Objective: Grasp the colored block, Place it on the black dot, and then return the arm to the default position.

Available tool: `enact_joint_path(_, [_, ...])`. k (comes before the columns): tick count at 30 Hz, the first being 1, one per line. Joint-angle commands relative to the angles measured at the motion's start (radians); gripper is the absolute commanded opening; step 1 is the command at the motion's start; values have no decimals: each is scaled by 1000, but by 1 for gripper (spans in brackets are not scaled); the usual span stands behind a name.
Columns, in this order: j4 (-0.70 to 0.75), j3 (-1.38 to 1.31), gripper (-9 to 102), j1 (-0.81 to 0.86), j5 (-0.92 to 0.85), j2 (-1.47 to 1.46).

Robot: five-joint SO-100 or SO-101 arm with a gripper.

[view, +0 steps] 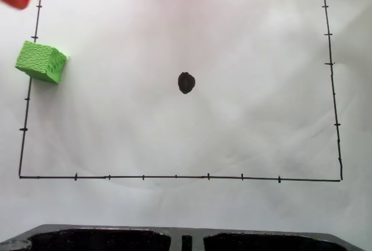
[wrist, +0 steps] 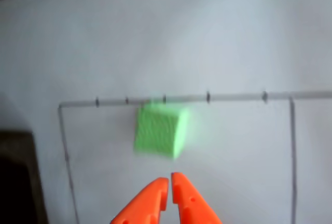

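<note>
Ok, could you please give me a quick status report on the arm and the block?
Gripper shut, empty, just short of green cube. Cube on left border line, away from black dot. Nothing between them.

You've got nothing to read here: no words, numbers or brand marks anywhere. The white paper (view: 244,135) carries just hand-drawn border lines with ticks (view: 174,176) and the black dot (view: 186,82).

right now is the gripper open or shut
Shut and empty. In the wrist view the two orange fingertips of the gripper nearly touch, with only a thin slit between them, and the green block sits ahead of them, untouched.
</note>
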Motion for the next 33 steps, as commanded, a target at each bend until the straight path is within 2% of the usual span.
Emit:
enact_joint_path(1, [-29, -94, 1, 9, 0, -64])
enact_joint_path(8, [-35, -140, 3, -9, -6, -158])
enact_joint_path(13, [-14, -140, 9, -12, 14, -164])
enact_joint_path(21, [43, -143, 25, -8, 41, -195])
enact_joint_path(27, [41, -146, 30, 12, 29, -235])
enact_joint_path(33, [15, -153, 31, 9, 31, -298])
